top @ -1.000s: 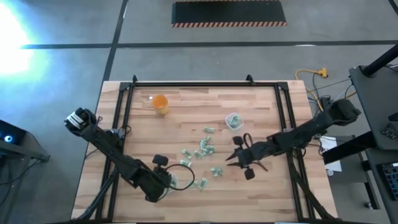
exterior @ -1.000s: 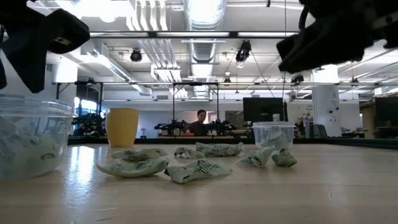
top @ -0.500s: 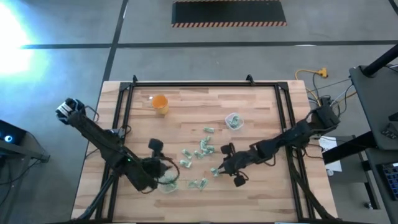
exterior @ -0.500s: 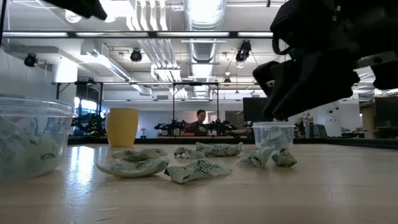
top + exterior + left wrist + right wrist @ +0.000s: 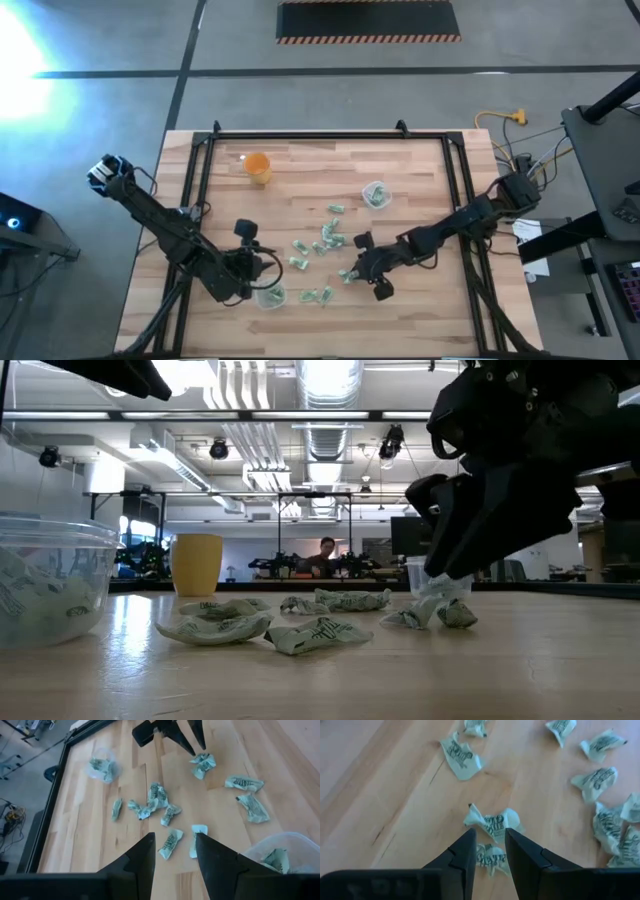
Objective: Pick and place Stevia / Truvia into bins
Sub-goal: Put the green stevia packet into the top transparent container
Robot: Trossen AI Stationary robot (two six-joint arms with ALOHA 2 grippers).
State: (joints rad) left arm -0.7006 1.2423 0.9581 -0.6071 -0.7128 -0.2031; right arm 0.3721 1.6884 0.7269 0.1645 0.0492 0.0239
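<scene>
From above, the pale slatted-wood tabletop (image 5: 420,190) carries two clear plastic cups: one (image 5: 376,195) toward the far right with sachets in it, the other (image 5: 270,296) near the front beside the left gripper (image 5: 258,262), also holding sachets. A single orange cup (image 5: 258,167) stands far left. Roughly nine crumpled green-and-white Stevia sachets (image 5: 328,238) lie loose mid-table between the arms. The right gripper (image 5: 356,258) hangs low over a sachet (image 5: 347,274) at the cluster's near edge. At table level, the near clear cup (image 5: 50,585) fills the left edge, translucent and ribbed at its rim; the orange cup (image 5: 197,564) and the far clear cup (image 5: 440,575) stand behind, and about six wrinkled paper sachets (image 5: 318,633) lie across the wood. In the left wrist view, that gripper's fingers (image 5: 145,857) stand apart with nothing between them, above about ten loose sachets (image 5: 170,843); a cup rim (image 5: 280,851) shows beside them. In the right wrist view, the fingers (image 5: 465,855) stand narrowly parted astride a crumpled sachet (image 5: 492,822), not visibly clamped on it; about nine more lie around.
</scene>
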